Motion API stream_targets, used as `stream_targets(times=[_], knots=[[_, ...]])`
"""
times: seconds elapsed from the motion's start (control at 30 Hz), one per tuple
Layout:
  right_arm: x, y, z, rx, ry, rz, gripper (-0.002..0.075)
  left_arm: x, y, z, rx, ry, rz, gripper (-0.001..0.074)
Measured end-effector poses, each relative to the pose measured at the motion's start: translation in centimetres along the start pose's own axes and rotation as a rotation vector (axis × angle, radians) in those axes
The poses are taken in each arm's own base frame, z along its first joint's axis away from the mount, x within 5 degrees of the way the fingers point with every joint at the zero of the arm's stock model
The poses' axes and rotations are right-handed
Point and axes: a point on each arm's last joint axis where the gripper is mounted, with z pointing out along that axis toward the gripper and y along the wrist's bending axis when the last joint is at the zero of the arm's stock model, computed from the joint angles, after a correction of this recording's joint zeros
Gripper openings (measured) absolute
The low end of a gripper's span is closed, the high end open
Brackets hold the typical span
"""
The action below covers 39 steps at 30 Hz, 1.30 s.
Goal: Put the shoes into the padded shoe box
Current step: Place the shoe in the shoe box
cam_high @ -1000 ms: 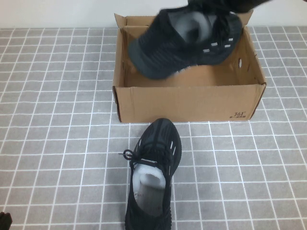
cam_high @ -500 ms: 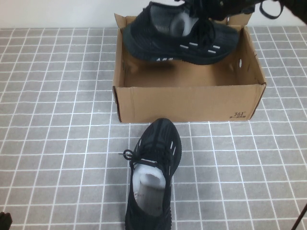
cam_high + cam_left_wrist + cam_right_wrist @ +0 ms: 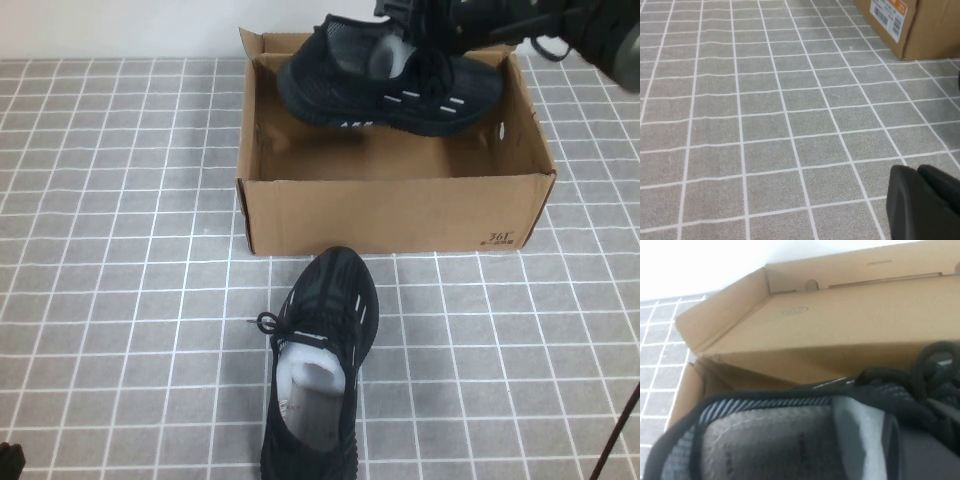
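Observation:
My right gripper (image 3: 428,28) is shut on one black knit shoe (image 3: 385,88) at its laced collar and holds it roughly level over the back half of the open brown shoe box (image 3: 395,215), toe toward the box's right. In the right wrist view the shoe's pale lining (image 3: 790,440) and laces fill the frame, with the box's back wall and flap (image 3: 840,325) behind. The other shoe (image 3: 322,365) lies on the table in front of the box, toe pointing at it. My left gripper (image 3: 925,207) is shut and empty, low over the tiles at the near left.
The table is covered by a grey cloth with a white grid (image 3: 120,250). A box corner with an orange label (image 3: 895,17) shows in the left wrist view. A thin black cable (image 3: 618,435) crosses the near right corner.
The held shoe has levelled out from a heel-down tilt, then shifted slightly right and lower into the box opening. The shoe on the table and the left arm have not moved.

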Motion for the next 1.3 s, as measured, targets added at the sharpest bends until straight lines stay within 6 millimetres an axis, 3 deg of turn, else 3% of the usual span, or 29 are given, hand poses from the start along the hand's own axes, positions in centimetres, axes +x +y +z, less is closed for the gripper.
stream_targets(times=[0.4, 0.63, 0.93, 1.17, 1.3], knots=[[2.1, -1.2, 4.8, -0.010, -0.020, -0.030, 0.0015, 0.0, 0.0, 0.0, 0.000, 0.000, 0.000, -0.0004], [3.0, -1.8, 6.4, -0.009, -0.022, -0.069, 0.0015, 0.0, 0.0, 0.0, 0.000, 0.000, 0.000, -0.0004], [3.4, -2.0, 6.9, -0.006, -0.020, -0.186, 0.0024, 0.0, 0.0, 0.0, 0.000, 0.000, 0.000, -0.0004], [3.0, -1.8, 6.8, -0.011, -0.047, -0.216, 0.0160, 0.0, 0.0, 0.0, 0.000, 0.000, 0.000, -0.0004], [2.0, -1.1, 5.4, -0.029, -0.078, -0.240, 0.0193, 0.0, 0.0, 0.0, 0.000, 0.000, 0.000, -0.0004]])
